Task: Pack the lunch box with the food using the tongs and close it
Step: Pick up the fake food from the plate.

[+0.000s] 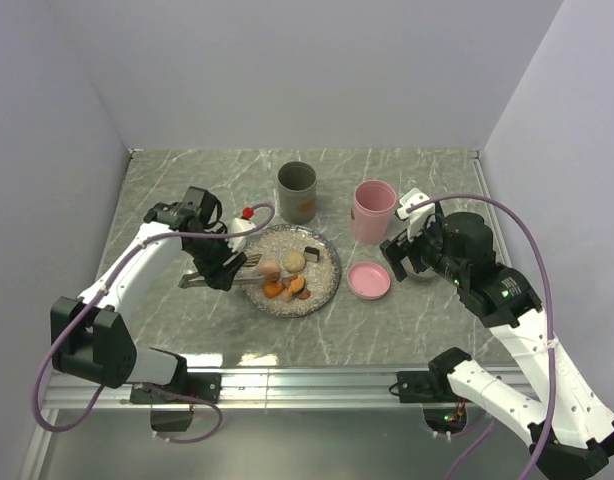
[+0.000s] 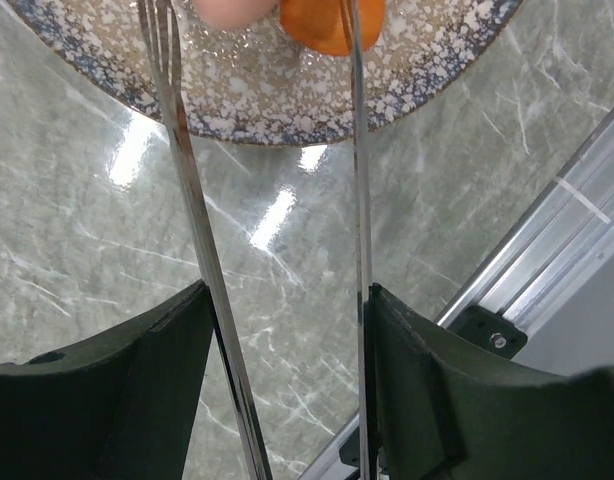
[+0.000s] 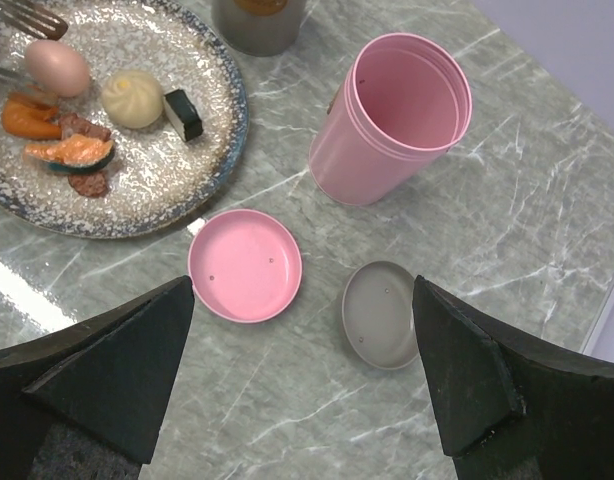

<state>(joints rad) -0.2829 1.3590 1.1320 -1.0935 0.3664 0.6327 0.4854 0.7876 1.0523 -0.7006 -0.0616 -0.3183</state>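
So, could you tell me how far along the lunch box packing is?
Done: the pink container stands open, its pink lid and a grey lid lying on the table. In hand: the left claw holds the tongs, tips over the plate. Left: all the food sits on the plate; nothing packed or closed.
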